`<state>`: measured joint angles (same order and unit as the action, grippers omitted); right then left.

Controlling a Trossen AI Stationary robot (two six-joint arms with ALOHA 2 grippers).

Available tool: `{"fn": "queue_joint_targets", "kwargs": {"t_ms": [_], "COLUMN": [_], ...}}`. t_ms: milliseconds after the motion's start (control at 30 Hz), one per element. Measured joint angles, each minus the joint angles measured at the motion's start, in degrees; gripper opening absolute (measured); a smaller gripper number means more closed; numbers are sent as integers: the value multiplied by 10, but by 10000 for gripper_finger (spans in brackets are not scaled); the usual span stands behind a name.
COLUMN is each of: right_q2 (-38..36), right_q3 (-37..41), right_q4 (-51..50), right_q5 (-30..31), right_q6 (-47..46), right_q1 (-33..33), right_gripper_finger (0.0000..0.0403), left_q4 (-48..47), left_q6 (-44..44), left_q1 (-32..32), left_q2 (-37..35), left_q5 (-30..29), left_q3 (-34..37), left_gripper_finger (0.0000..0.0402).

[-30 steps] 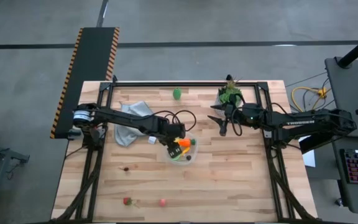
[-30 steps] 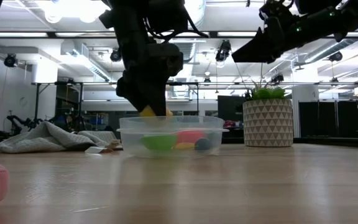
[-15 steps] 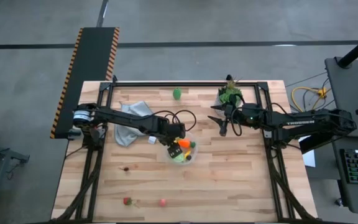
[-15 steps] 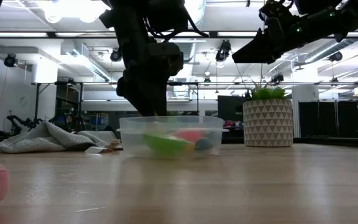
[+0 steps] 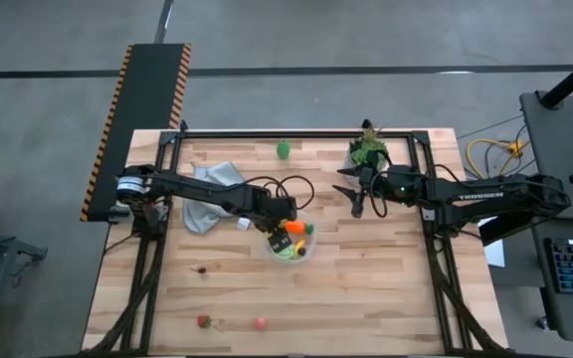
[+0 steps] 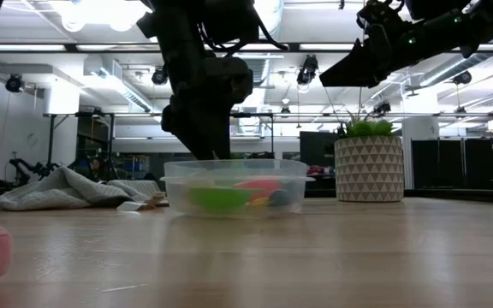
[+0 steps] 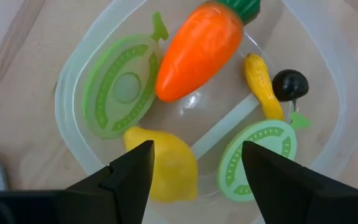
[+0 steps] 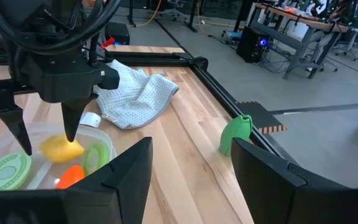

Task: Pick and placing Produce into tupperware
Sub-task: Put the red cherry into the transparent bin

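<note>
The pale wooden counter point(image 5: 366, 288) carries the clear, shallow plastic tupperware point(image 7: 347, 124) directly beneath the left pincer point(image 7: 194, 165). That pincer hangs open and empty, having just widened and let go. Below its fingers the yellow toy lemon point(image 7: 163, 163) now lies in the tupperware beside the orange toy carrot point(image 7: 197, 53), so one more piece is delivered. The right pincer point(image 5: 357, 204) waits open, well apart, holding nothing.

One tupperware point(image 7: 73, 81) holds six produce pieces: two green slices point(image 7: 117, 87), one carrot point(image 7: 197, 53), one lemon point(image 7: 166, 165), one yellow squash point(image 7: 260, 84), one dark olive point(image 7: 289, 84). One cloth point(image 5: 207, 194), one plant point(image 5: 368, 151).
</note>
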<state>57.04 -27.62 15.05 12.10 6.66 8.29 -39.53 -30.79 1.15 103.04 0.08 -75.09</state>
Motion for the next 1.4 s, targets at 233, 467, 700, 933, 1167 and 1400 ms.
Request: {"fn": "queue_joint_targets", "kwargs": {"t_ms": [233,467,700,933,1167,1400], "right_q2": [0,0,0,0,0,0], "right_q3": [0,0,0,0,0,0], "right_q4": [0,-3,-2,2,2,2], "right_q5": [0,0,0,0,0,0], "right_q6": [0,-5,-6,-9,-26,-26], "right_q1": [0,0,0,0,0,0], "right_gripper_finger": [210,210,210,210,210,210], "left_q4": [-1,-37,-177,-271,-317,-313], "left_q6": [50,62,-37,-106,-188,-280], "left_q1": [12,42,111,220,313,378], "left_q2": [-16,-103,-219,-287,-291,-260], "left_q5": [-8,-17,-125,-166,-173,-144], "left_q3": [-1,-1,0,3,42,102], "left_gripper_finger": [228,228,228,228,228,228]}}
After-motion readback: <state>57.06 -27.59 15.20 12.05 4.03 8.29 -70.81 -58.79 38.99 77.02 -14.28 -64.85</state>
